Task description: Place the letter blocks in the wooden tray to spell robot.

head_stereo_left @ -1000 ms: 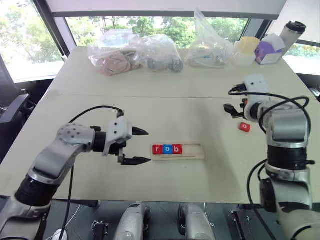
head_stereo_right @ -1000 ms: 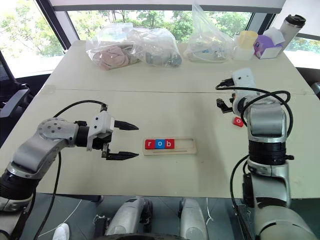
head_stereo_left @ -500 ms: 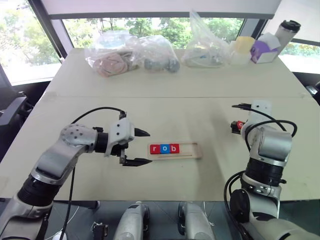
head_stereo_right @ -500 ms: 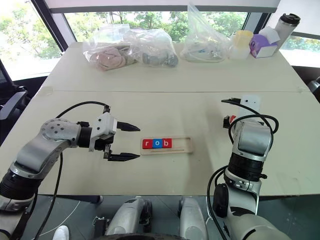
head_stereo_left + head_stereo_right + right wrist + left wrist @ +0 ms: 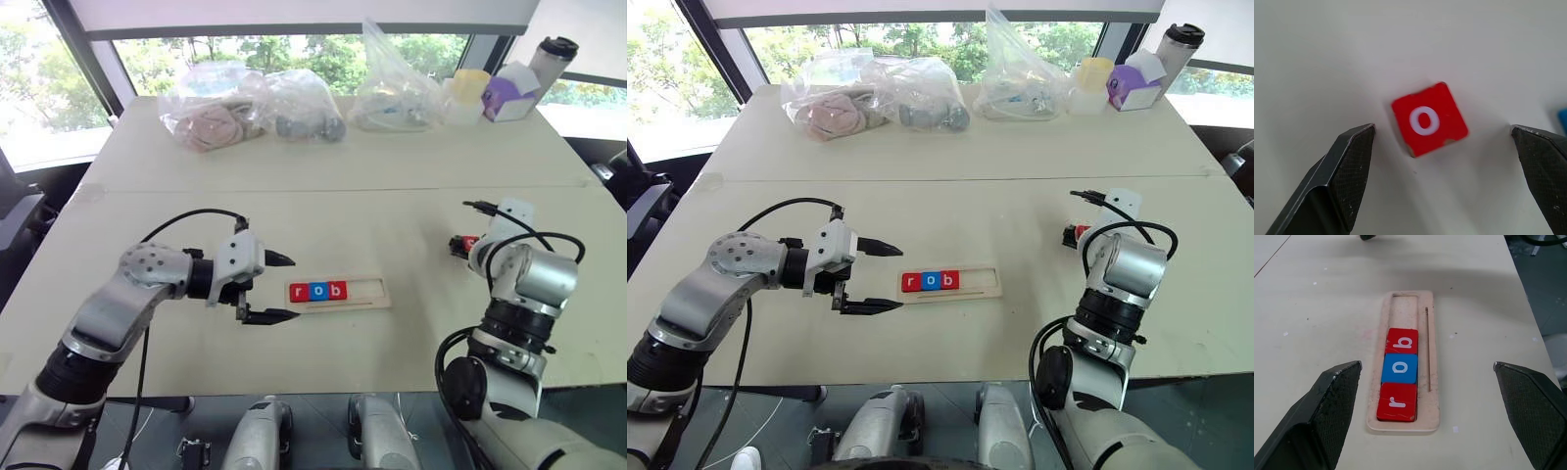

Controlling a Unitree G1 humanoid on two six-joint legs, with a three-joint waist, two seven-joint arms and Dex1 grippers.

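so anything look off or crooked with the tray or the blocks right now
Nothing serious. The light wooden tray holds r, o, b seated flush and in order. The loose red square o block lies flat on the table, turned askew between the open right gripper fingers.

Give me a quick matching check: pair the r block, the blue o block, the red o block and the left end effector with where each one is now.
1. r block
2. blue o block
3. red o block
4. left end effector

A. loose on the table
B. tray's end slot
C. second tray slot
D. open beside the wooden tray

Pairs: 1-B, 2-C, 3-A, 4-D
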